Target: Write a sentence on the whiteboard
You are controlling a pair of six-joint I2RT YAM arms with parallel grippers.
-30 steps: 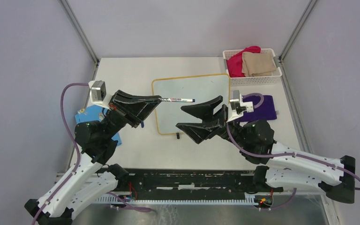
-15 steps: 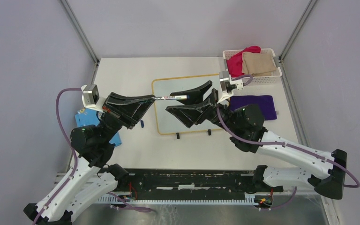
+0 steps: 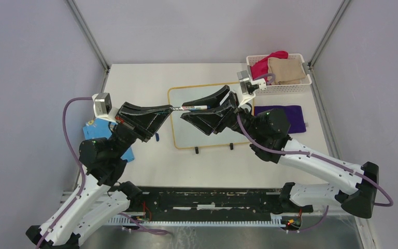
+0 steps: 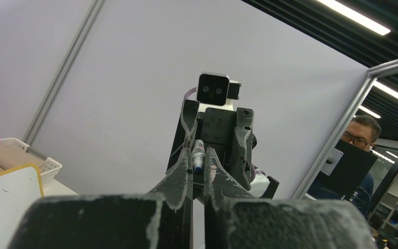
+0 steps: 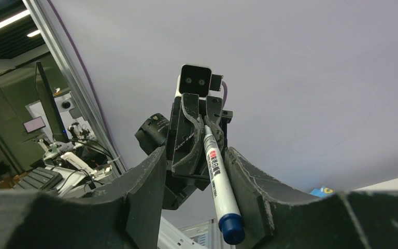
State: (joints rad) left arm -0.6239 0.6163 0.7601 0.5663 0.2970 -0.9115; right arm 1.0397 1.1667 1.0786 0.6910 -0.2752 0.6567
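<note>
Left gripper clamped on the marker, held above the blank whiteboard at table centre. The marker's long axis is level, pointing right. Right gripper fingers apart, straddling the marker's blue free end — closing there judged next, for uncapping or handover.

Table: pale top on my overhead feed, grey panels on three sides.
Basket: white and slotted, at the far right corner of the table.
Basket contents: a red cloth on the left, a folded tan cloth pressed against it on the right.
Purple cloth: flat on the table, just in front of the basket.
Blue card: flat near the left edge, partly hidden from me.
Bystander: a man in glasses at the right edge of my left wrist feed, behind a dark screen.
</note>
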